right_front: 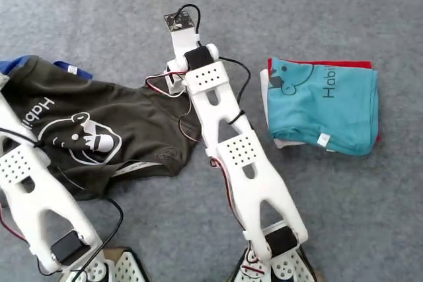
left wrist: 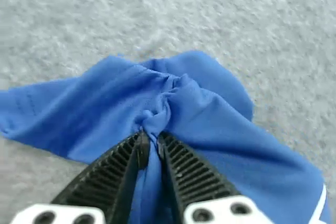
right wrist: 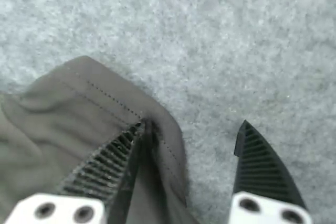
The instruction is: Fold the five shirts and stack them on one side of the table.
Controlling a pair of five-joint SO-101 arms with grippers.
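Note:
A dark olive shirt (right_front: 99, 130) with a white print lies spread, rumpled, on the left half of the table. A blue shirt (right_front: 12, 65) peeks out from under its far left edge. My left gripper (left wrist: 152, 142) is shut on a bunched fold of the blue shirt (left wrist: 199, 114), which drapes away on both sides. My right gripper (right wrist: 192, 127) is open at the dark shirt's edge (right wrist: 79, 108): one finger (right wrist: 113, 156) rests on the fabric, the other (right wrist: 257, 161) hangs over bare carpet. From above, the right gripper (right_front: 173, 82) sits at the dark shirt's upper right corner.
A stack of folded shirts (right_front: 324, 107) lies on the right side, teal on top with red and white beneath. Grey carpet (right_front: 370, 216) covers the table. The right arm (right_front: 231, 143) runs up the middle; the left arm (right_front: 30, 189) rises along the left edge.

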